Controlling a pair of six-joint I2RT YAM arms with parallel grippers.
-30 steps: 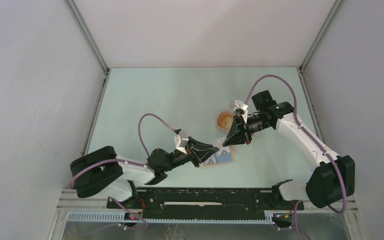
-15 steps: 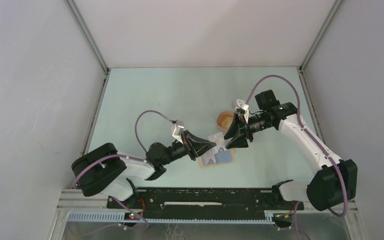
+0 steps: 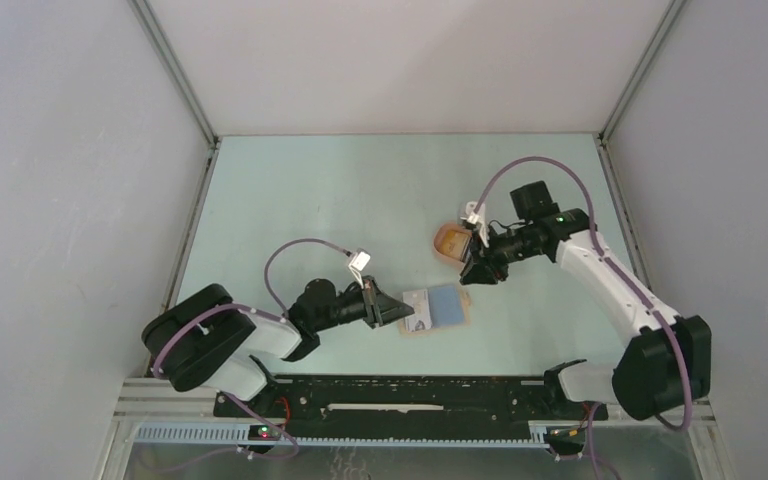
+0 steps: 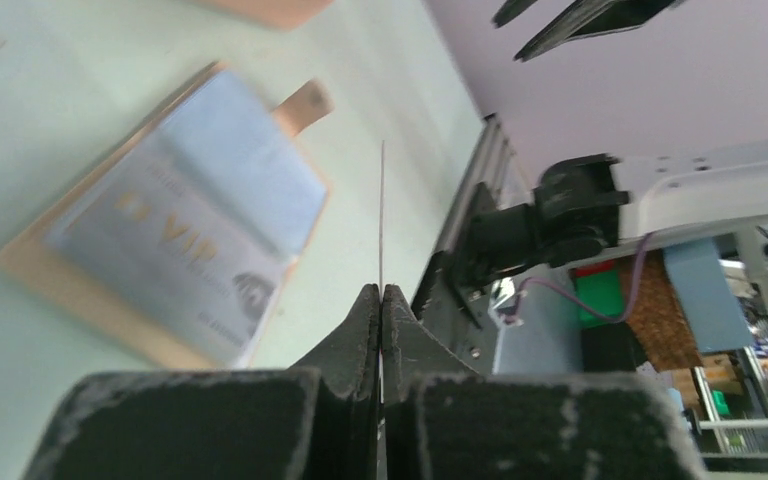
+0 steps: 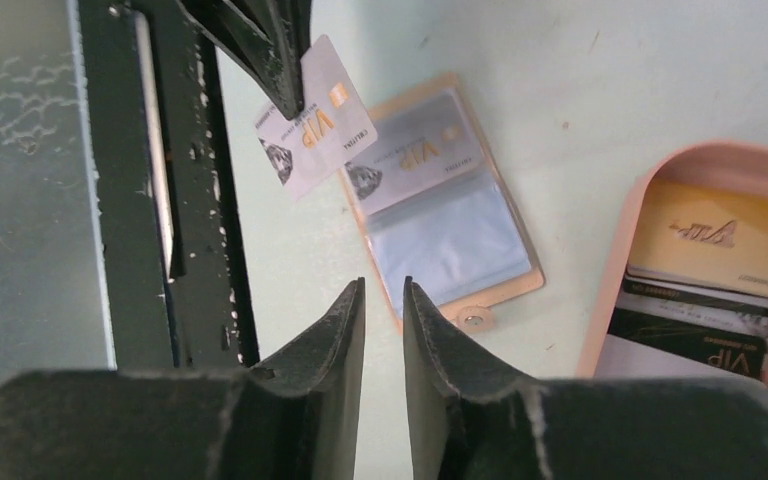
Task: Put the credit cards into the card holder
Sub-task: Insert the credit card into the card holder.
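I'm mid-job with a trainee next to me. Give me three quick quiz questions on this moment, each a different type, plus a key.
1. True or false: the left fingers pinch a grey card.
2. Where is the open wallet? A) held in the air B) flat on the table C) standing on edge
3. Fill in: the right fingers stand slightly apart and hold ____.
Key: 1 true; 2 B; 3 nothing.

card holder (image 5: 450, 215) open flat, grey card (image 5: 312, 115) raised
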